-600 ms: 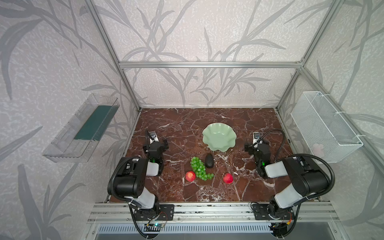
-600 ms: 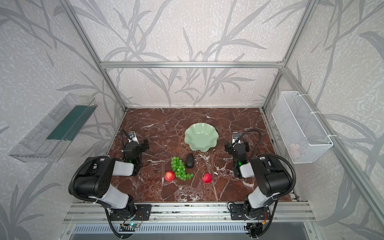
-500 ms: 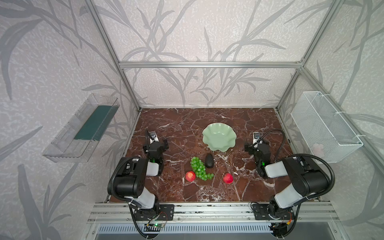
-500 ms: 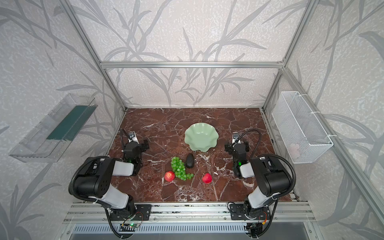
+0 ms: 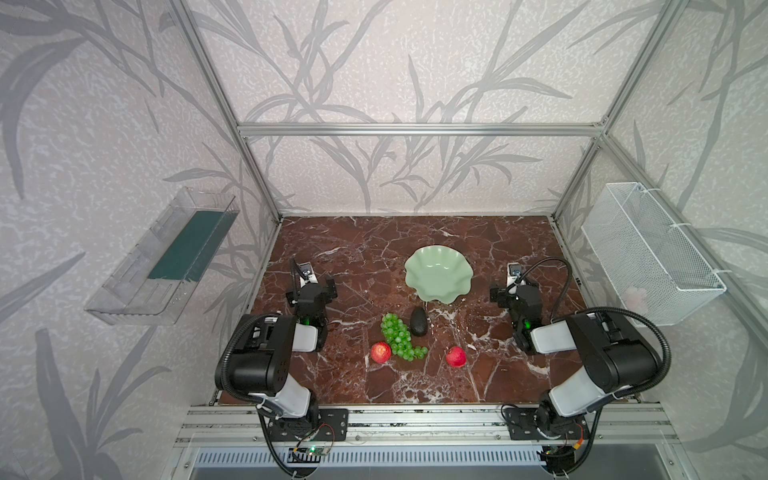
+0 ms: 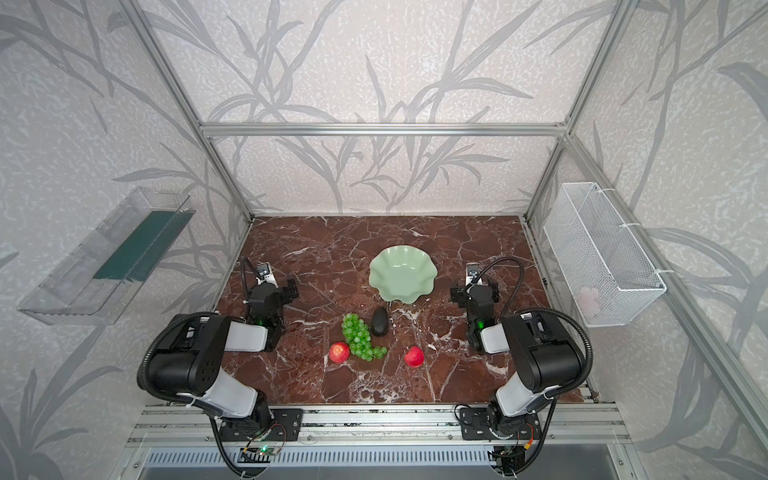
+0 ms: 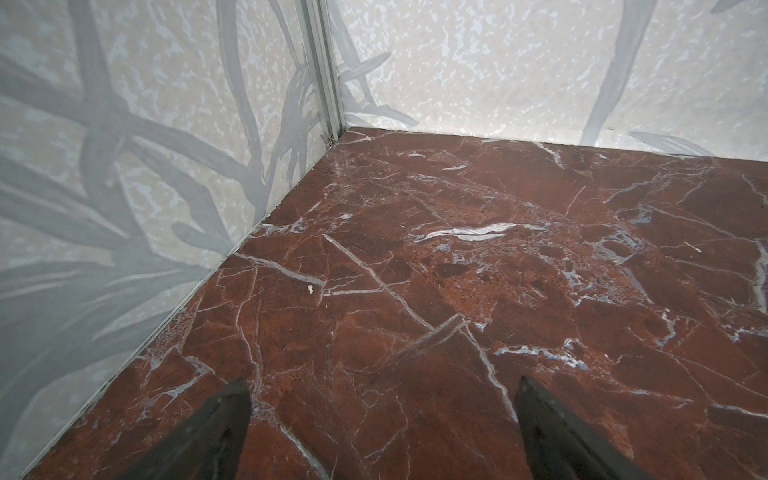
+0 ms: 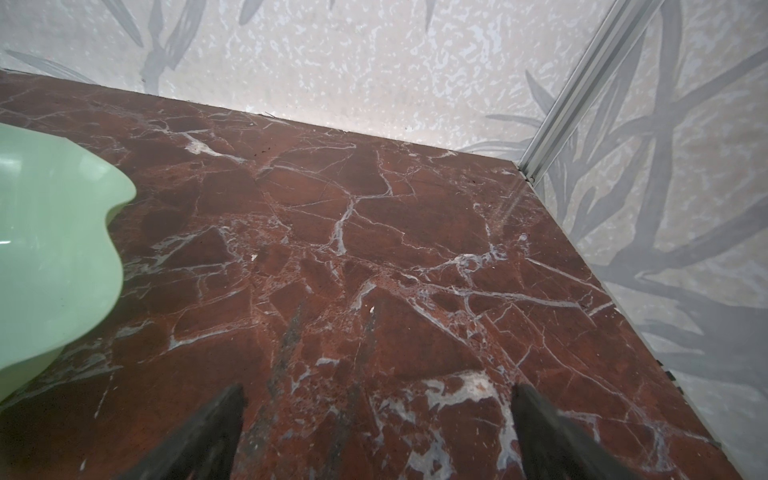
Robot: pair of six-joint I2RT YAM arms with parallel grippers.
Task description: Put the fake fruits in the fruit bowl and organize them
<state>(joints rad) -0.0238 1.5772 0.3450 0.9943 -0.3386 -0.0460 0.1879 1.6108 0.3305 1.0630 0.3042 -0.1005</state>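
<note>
Just short of the bowl (image 5: 438,278), grapes (image 5: 401,341), avocado (image 5: 419,322) and apples (image 5: 381,352) lie while my left pincer (image 7: 382,382) and right pincer (image 8: 377,388) gape empty, so I'd straddle the right-hand apple (image 5: 456,356) squarely, then clear the rim.

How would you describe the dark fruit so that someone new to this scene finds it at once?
On the red-brown marble tabletop, find the pale green scalloped bowl near the middle. Just off its rim on the robot's side lies the dark fruit, beside the bunch of green grapes. It is the only blackish, avocado-shaped piece; the grapes are bright green and the two apples are red.
</note>
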